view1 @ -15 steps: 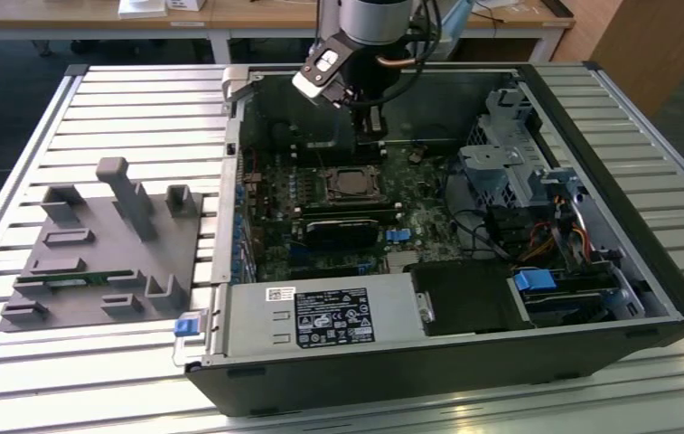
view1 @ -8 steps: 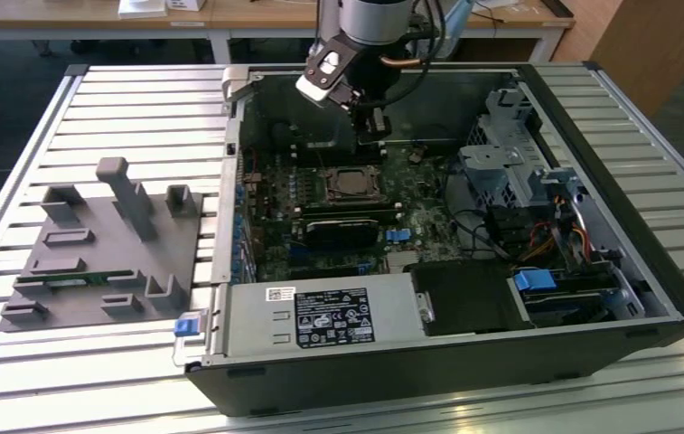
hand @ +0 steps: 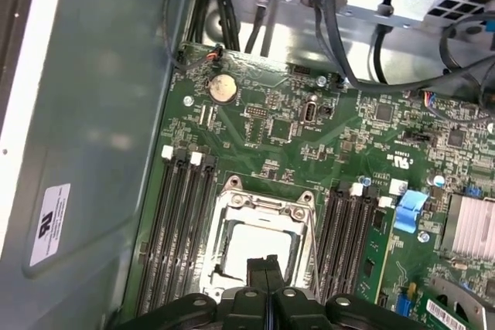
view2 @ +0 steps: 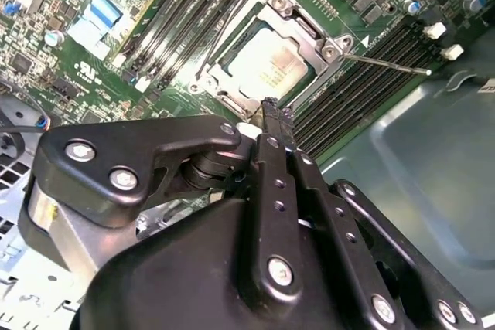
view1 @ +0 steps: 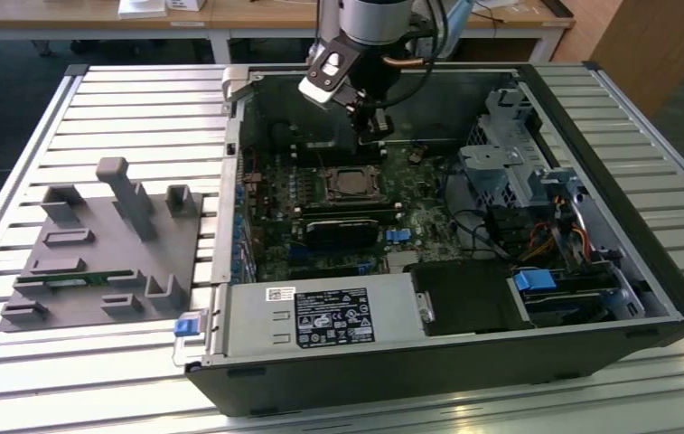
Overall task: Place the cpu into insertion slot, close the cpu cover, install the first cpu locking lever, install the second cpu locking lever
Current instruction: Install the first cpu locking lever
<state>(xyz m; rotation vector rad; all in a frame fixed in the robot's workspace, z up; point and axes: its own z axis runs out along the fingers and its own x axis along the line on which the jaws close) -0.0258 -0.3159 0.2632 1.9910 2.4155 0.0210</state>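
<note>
The gripper (view2: pixel 269 108) hangs just short of the cpu (view2: pixel 267 67), its two fingers pressed together with nothing between them. The cpu lies flat in its seat. The cover (view2: pixel 308 27) lies down around it, and the grey top shows through its window.

The second wrist view adds two thin lever rods. One rod (view2: pixel 387 62) sticks out from the cover's corner across the memory slots (view2: pixel 363 75). A second rod (view2: pixel 232 13) slants over the slots on the cpu's other side.

In the first wrist view the black fingertips (hand: pixel 257 267) overlap the near edge of the cpu. Beyond the cpu sit a coin cell (hand: pixel 223 88) and loose black cables (hand: pixel 332 28). To one side of it are a blue tab (hand: pixel 410 210) and a finned silver block (hand: pixel 473 226). A white label (hand: pixel 49 223) sticks to the case wall on the cpu's other side, its print too small to make out.

In the exterior view the arm reaches down into the open case (view1: pixel 631 136). Nearer the camera than the cpu is a metal box with a printed label (view1: pixel 330 318). Off to the exterior view's left of the cpu, a grey fixture (view1: pixel 100 244) rests on the slatted table (view1: pixel 28 127).
</note>
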